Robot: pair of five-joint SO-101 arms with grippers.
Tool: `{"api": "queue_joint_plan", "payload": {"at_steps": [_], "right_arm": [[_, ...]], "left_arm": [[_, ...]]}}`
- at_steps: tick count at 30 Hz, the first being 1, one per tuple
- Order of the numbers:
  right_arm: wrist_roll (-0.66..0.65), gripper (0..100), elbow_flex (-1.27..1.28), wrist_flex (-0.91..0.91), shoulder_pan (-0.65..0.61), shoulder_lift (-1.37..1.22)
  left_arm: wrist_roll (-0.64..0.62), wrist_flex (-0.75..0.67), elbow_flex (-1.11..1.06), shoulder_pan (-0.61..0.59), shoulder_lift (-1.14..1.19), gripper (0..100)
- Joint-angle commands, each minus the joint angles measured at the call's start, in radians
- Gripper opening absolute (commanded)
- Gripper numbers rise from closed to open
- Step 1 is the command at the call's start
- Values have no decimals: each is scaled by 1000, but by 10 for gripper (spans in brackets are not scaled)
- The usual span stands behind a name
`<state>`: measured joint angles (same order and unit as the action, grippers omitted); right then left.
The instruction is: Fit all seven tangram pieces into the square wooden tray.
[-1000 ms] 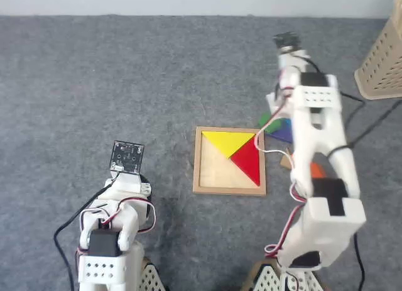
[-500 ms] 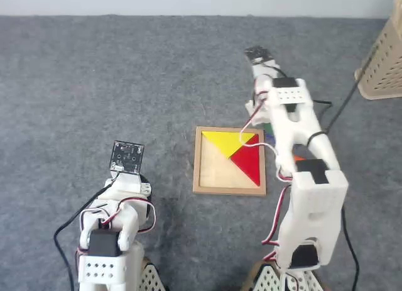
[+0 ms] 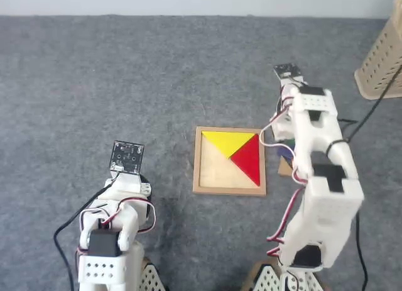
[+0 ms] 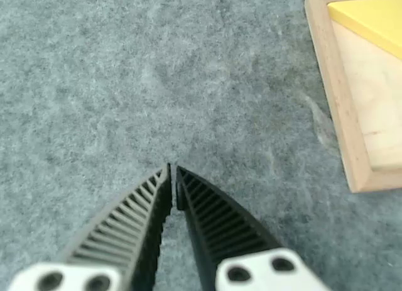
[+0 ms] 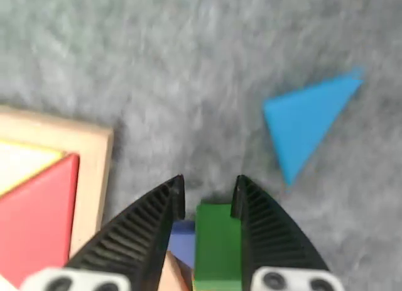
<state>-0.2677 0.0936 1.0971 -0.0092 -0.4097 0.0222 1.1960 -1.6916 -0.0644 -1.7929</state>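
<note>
The square wooden tray (image 3: 206, 178) lies mid-table and holds a yellow triangle (image 3: 230, 141) and a red triangle (image 3: 250, 161). In the right wrist view my right gripper (image 5: 207, 189) is shut on a green piece (image 5: 217, 241), just off the tray's corner (image 5: 94, 146). A blue triangle (image 5: 311, 118) lies on the carpet beyond the fingertips. A purple piece (image 5: 182, 237) and a tan piece (image 5: 171, 275) sit under the gripper. The right arm (image 3: 311, 115) hangs over the loose pieces right of the tray. My left gripper (image 4: 173, 171) is shut and empty over bare carpet, left of the tray (image 4: 339, 115).
A beige slotted basket (image 3: 383, 58) stands at the far right edge. The left arm (image 3: 119, 203) is folded at the near left. Grey carpet covers the whole table, with free room left of and behind the tray.
The right arm swung left toward the tray's far corner, then back right over the loose pieces. The left arm has not moved.
</note>
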Motion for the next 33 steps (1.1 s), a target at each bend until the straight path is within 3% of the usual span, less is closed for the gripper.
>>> {"api": "queue_joint_plan", "payload": {"at_steps": [1, 12, 33], "right_arm": [[-20, 133, 152, -84, 18, 217], [6, 136, 430, -110, 13, 621], [-71, 139, 384, -62, 77, 499]], "left_arm": [[-9, 5, 5, -5, -3, 11], [-9, 5, 5, -5, -3, 11], [-9, 5, 5, -5, -3, 11]]}}
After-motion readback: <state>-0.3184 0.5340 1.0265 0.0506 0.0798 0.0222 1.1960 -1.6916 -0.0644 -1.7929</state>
